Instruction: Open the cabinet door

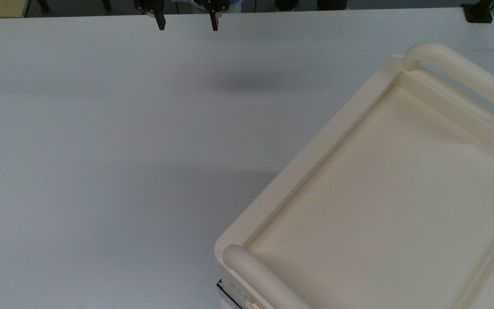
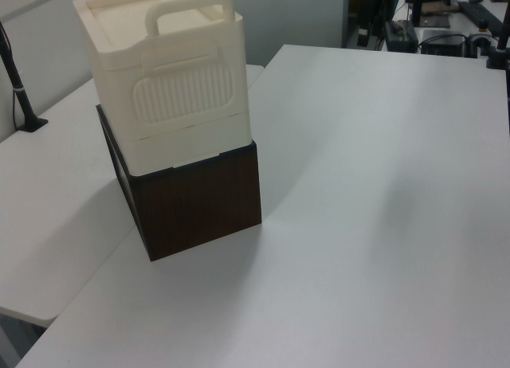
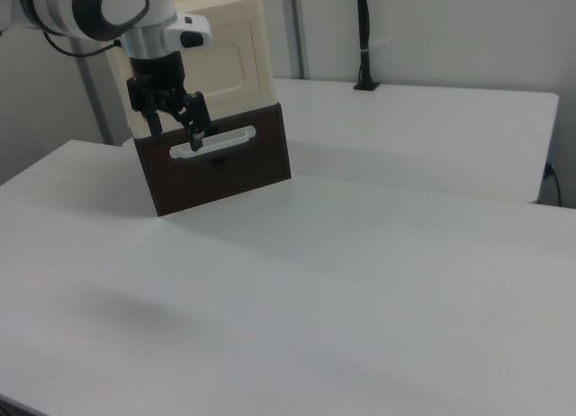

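Note:
A cream storage bin stands on the dark brown cabinet (image 2: 199, 201) at the table's edge. Its recessed top (image 1: 384, 201) shows at the top view's lower right. In the right view the cabinet door (image 3: 232, 63) is the dark brown front with the white handle, lying flush and shut. My gripper (image 1: 187, 25) hangs open and empty at the top view's upper edge, far from the cabinet. In the right view the gripper (image 3: 177, 139) overlaps the brown cabinet but does not touch it.
Thick rounded handle bars (image 1: 457, 81) sit at both ends of the bin top. The brown cabinet has a white bar handle (image 3: 220, 140) on its front. The white table (image 1: 101, 150) spreads wide between gripper and cabinet. A black post (image 3: 362, 38) stands behind.

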You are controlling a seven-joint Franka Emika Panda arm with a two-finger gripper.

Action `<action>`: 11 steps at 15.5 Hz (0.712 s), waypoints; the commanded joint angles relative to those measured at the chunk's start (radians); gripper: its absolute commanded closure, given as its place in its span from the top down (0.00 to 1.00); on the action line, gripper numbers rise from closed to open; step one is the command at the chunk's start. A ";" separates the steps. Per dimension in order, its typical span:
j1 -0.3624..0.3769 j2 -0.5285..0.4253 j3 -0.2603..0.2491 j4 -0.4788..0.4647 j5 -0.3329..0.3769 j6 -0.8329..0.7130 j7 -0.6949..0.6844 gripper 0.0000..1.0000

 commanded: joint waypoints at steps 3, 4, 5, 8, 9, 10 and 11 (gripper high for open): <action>0.021 0.001 -0.016 -0.019 -0.003 0.017 -0.109 1.00; 0.020 0.003 -0.016 -0.019 -0.003 0.012 -0.209 1.00; 0.020 0.000 -0.016 -0.016 -0.003 0.008 -0.295 1.00; 0.020 -0.002 -0.011 -0.008 -0.015 0.012 -0.366 1.00; 0.020 -0.003 -0.011 -0.006 -0.015 0.012 -0.365 1.00; 0.020 -0.006 -0.011 -0.006 -0.015 0.011 -0.372 1.00; 0.020 -0.008 -0.011 -0.006 -0.015 0.012 -0.379 1.00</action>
